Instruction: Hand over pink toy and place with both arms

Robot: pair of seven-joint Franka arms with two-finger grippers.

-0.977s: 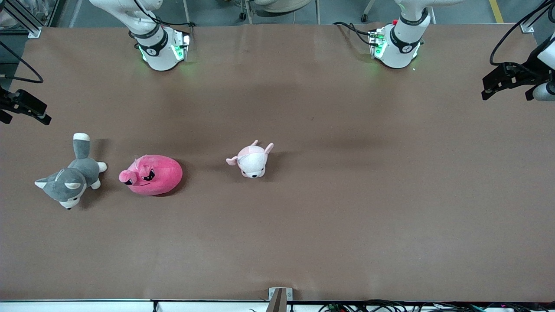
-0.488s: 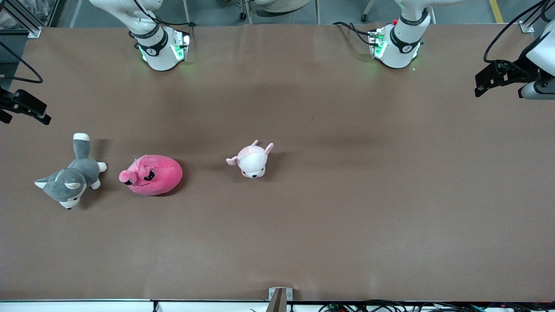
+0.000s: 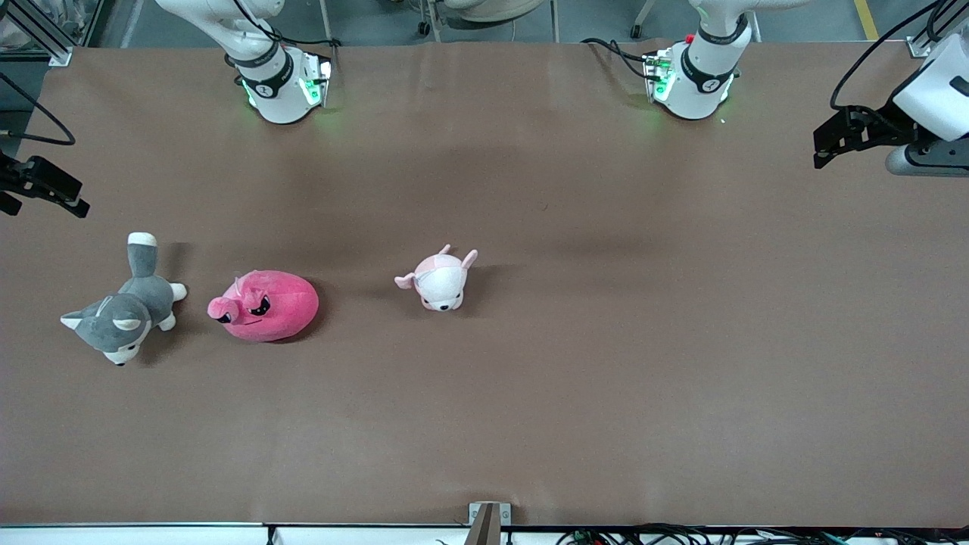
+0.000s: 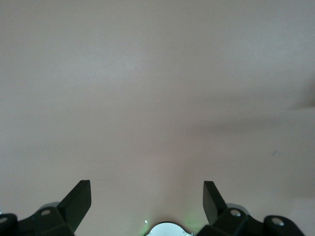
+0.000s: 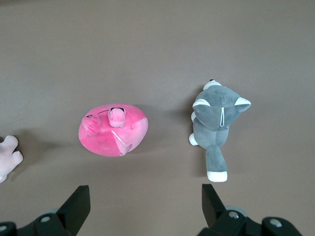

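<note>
Front view: the pink toy (image 3: 264, 305) lies on the table (image 3: 606, 341) toward the right arm's end, between the grey plush (image 3: 125, 306) and the small white-and-pink plush (image 3: 439, 280). Its long axis runs along the table's length, snout toward the grey plush. The right gripper (image 3: 45, 189) hangs over the table edge at that end, high above the toy and off to its side; the left gripper (image 3: 840, 140) is over the other end, well apart from it. Judged from this, the right arm is the nearer one for a pickup.

Left wrist view: only bare table under the left gripper (image 4: 146, 204). Fingers (image 4: 76, 201) stand wide apart, nothing between.

Right wrist view: right gripper (image 5: 145, 204) fingers (image 5: 78, 204) apart, holding nothing. The pink toy (image 5: 114, 130) sits below and ahead of the fingers, off toward one fingertip; the grey plush (image 5: 215, 125) is beside it. The toy lies on the table, which fits either a pickup to come or a placement done.
</note>
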